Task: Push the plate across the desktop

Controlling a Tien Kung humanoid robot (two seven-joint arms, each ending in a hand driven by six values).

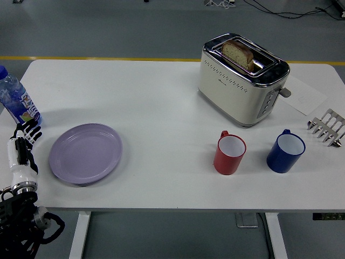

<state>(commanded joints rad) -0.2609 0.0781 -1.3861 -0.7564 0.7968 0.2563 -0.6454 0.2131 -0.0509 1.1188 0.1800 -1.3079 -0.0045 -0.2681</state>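
Note:
A lavender plate lies flat on the white table at the near left. My left hand is just left of the plate, a small gap from its rim, over the table's left edge. Its fingers are extended and hold nothing. The right arm is out of view.
A water bottle stands at the left edge, just behind my left hand. A toaster with bread stands at the back right. A red mug and a blue mug stand near right, with a metal rack at the far right.

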